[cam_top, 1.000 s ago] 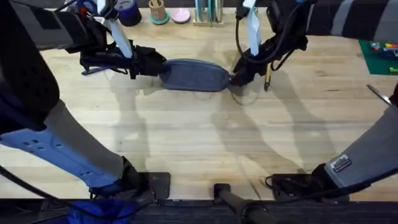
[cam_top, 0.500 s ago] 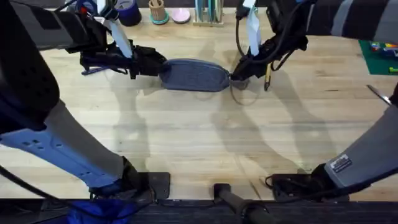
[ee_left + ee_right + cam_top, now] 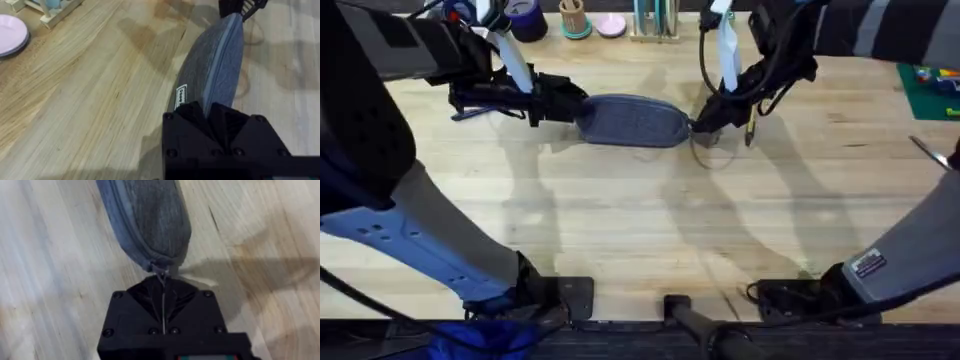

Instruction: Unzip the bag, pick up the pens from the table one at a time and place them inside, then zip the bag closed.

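Fingers of the left gripper (image 3: 216,116) clamp one end of the bag (image 3: 632,121) on the bench (image 3: 640,220); the right gripper (image 3: 163,291) pinches the zipper pull. Anchor firmly, draw the pull straight along the zipper.

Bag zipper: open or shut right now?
Shut. In the left wrist view the zipper line runs closed along the bag, with no gap. The right hand pinches the small pull at its end; the left hand clamps the other end.

A small white label (image 3: 181,96) sits on the bag's (image 3: 212,75) side; its print is too small to read.
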